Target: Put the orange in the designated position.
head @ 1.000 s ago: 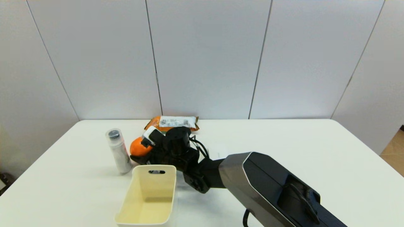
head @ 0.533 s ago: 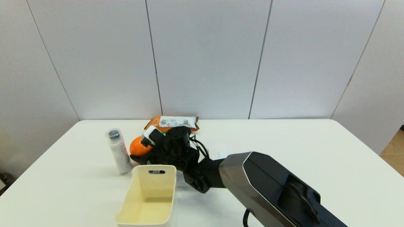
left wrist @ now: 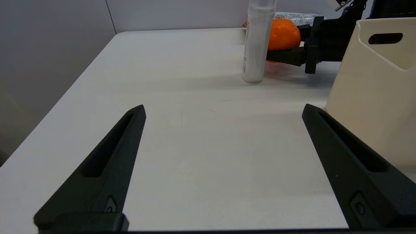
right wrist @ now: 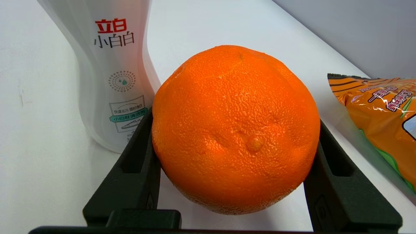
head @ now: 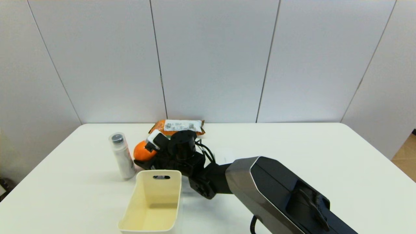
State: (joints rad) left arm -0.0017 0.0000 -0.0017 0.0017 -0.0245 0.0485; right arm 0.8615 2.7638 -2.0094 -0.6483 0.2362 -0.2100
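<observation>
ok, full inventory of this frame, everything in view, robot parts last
orange: 1, bright orange, between the right gripper's fingers, beside the bottle
bottle: 1, white with dark cap, upright, left of the orange
snack packet: 1, orange with white label, flat near the table's far edge, behind the orange
bin: 1, cream, open-topped with handle slot, near side of the table, in front of the right gripper
table: 1, white
right gripper: black, shut on the orange
left gripper: black, open, low over bare table, left of the bin
</observation>
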